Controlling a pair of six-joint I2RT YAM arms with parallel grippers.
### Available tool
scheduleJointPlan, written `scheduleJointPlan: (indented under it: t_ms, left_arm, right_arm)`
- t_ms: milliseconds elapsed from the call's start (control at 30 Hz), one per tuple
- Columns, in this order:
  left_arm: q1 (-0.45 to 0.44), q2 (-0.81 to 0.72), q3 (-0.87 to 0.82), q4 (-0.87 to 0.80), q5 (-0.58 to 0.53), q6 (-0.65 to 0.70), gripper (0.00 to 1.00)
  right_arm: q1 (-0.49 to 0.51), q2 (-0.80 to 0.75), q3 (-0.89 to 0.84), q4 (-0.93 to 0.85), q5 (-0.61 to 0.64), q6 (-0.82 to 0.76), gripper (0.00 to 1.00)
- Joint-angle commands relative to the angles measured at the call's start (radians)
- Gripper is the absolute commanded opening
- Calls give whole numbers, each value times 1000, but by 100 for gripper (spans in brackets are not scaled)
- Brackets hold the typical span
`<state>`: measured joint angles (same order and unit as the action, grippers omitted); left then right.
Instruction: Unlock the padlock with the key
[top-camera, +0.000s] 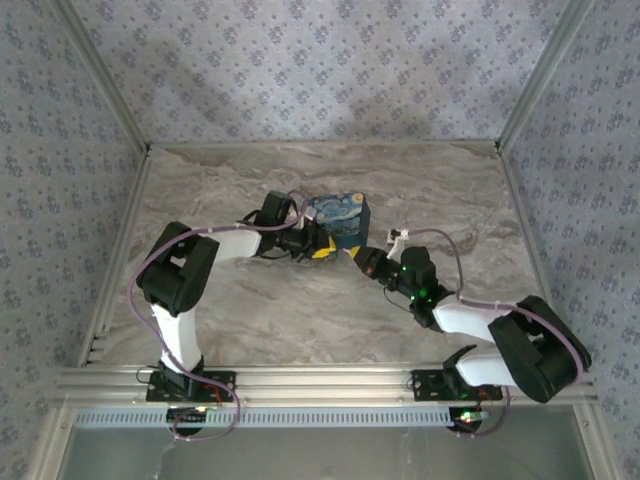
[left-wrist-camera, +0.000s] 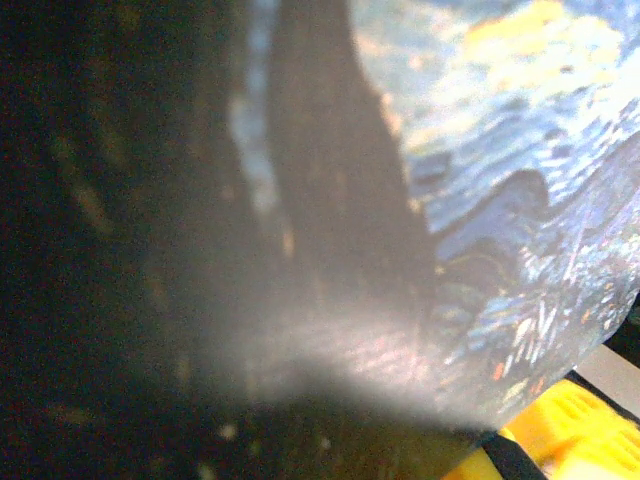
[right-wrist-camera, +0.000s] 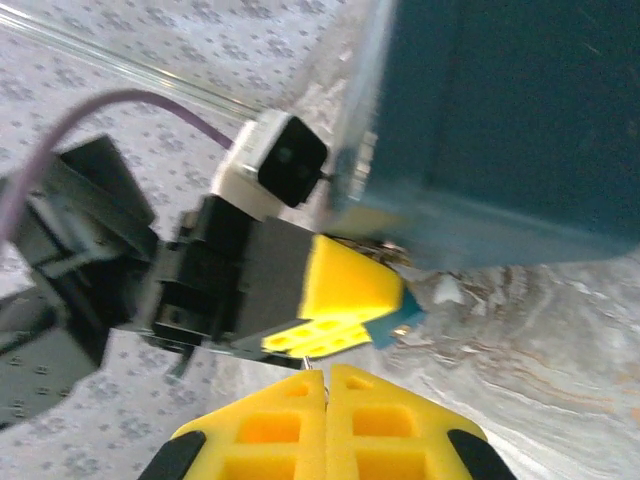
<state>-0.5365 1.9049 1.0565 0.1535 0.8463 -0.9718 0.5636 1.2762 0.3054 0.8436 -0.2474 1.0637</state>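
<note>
Padlock indistinct; left end effector (top-camera: 322, 250) closed narrow, right end effector (right-wrist-camera: 318, 375) pressed shut.

Right gripper (right-wrist-camera: 326, 385) at bottom edge, yellow pads pressed flat together. Just beyond its tips, left gripper (right-wrist-camera: 380, 305) extended in from the left, pads drawn close, small teal piece (right-wrist-camera: 402, 322) at their end. Dark teal box (right-wrist-camera: 500, 120) stood above, on marble table (right-wrist-camera: 540, 340).

box (top-camera: 338, 216): starry-night print, mid-table | table (top-camera: 450, 200): marbled | walls (top-camera: 320, 70): floral paper
</note>
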Motion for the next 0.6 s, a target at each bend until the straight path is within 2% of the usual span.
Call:
scheduleJointPlan:
  t_ms: [0,233,567]
  left_arm:
    - [-6,-12,-23,-17,23,-36,4]
    - [-6,-12,-29,0,22,-44,4]
    - [-6,-23,-33,16,13,-56,4]
  right_arm:
    - [0,-82,54,-8,10,29,0]
    - [-2,-178,47,-78,52,32,0]
    - [13,-124,-30,-46,143,141,0]
